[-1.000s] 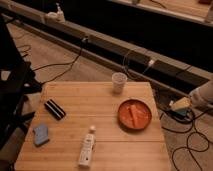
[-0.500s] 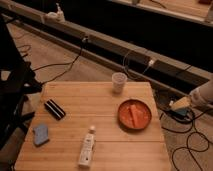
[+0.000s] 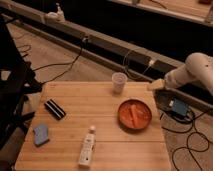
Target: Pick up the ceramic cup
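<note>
The ceramic cup [image 3: 119,82], small, whitish and tapering to its base, stands upright near the far edge of the wooden table [image 3: 105,107]. My white arm comes in from the right. The gripper [image 3: 156,85] is at the arm's tip, beyond the table's far right corner, to the right of the cup and clear of it. It holds nothing that I can see.
An orange plate [image 3: 134,114] lies right of centre. A white squeeze bottle [image 3: 87,148] lies near the front edge. A black striped block [image 3: 54,109] and a blue sponge [image 3: 41,134] are on the left. Cables and a blue box [image 3: 178,107] lie on the floor to the right.
</note>
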Available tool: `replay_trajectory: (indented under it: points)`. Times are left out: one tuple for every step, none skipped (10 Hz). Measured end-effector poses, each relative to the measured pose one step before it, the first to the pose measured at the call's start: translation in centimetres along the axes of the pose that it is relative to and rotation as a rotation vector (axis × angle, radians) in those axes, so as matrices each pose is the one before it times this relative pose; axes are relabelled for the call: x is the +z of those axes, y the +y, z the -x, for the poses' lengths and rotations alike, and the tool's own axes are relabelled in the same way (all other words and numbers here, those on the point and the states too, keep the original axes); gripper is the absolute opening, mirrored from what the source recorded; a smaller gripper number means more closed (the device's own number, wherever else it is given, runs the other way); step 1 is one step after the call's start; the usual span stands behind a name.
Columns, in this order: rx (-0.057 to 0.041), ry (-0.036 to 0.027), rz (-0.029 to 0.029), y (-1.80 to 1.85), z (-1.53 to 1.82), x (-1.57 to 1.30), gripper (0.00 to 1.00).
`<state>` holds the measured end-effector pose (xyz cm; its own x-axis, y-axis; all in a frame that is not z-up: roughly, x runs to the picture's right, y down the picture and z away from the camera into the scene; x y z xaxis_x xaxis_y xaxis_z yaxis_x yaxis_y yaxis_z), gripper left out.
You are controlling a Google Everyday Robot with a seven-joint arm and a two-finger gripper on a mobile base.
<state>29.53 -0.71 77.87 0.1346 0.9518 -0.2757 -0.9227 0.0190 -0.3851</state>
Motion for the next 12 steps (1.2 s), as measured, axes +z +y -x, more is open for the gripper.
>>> replay_trajectory:
  points:
    - [0.00459, 0.00037, -0.00606, -0.423, -0.219, -0.178, 0.8]
    - [0.00108, 0.00006, -0.00009, -0.055, -0.073, -0.045, 0.8]
    - [-0.0014, 0.00052, 0.00283, 0.177, 0.168, 0.107, 0.8]
    - [0.00891, 0.00422, -0.00093, -0.271, -0.126, 0.091, 0.8]
    - [0.02579, 0.00542, -0.01402, -1.058, 0.102, 0.305, 0.8]
    - [0.00667, 0.00026, -0.00014, 0.021, 0.788, 0.797, 0.8]
    - [-0.00632, 0.00427, 0.00453, 0.591, 1.178, 1.346, 0.8]
    - [-0.00888, 0.00326, 0.00756, 0.712, 1.379, 1.445, 0.8]
    - [-0.01248, 0.00246, 0.00461, 0.659, 1.335, 1.279, 0.8]
    - [-0.02101, -0.00582, 0.0104, 1.043, 1.871, 1.264, 0.8]
    - [-0.00909, -0.01029, 0.01215, 0.814, 1.383, 0.62, 0.8]
    - [-0.00562, -0.01722, 0.02521, 1.284, 1.741, 0.686, 0.8]
